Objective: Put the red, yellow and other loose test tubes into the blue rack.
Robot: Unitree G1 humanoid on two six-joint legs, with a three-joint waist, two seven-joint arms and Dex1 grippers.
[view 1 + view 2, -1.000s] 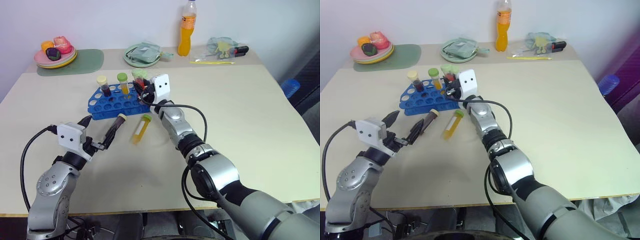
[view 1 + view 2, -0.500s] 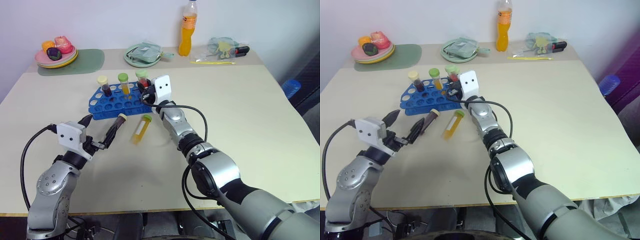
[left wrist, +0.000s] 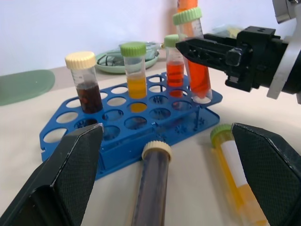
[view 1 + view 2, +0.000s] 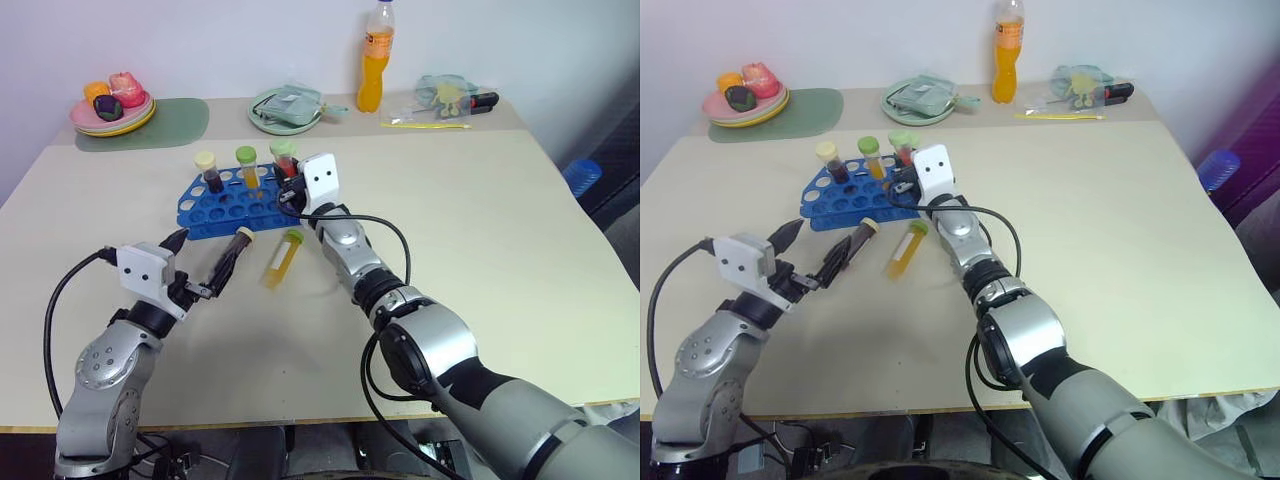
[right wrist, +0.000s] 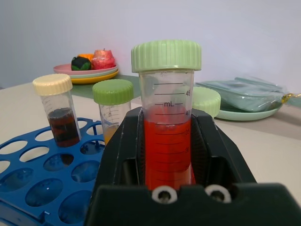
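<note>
1. Red test tube (image 5: 167, 141) stands upright, pinched in the right gripper (image 3: 207, 49), its base at the blue rack (image 3: 136, 125) near corner.
2. Left gripper (image 3: 164, 188) hovers spread wide before two loose tubes lying on the table.
3. Compared with a second ago, the red tube stands straighter.

Three tubes (image 3: 133, 70) in rack (image 4: 232, 207), two tubes (image 4: 283, 257) before it (lying flat)

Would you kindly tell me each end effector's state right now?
Left end effector: open, holding nothing.
Right end effector: shut on the red test tube.
</note>
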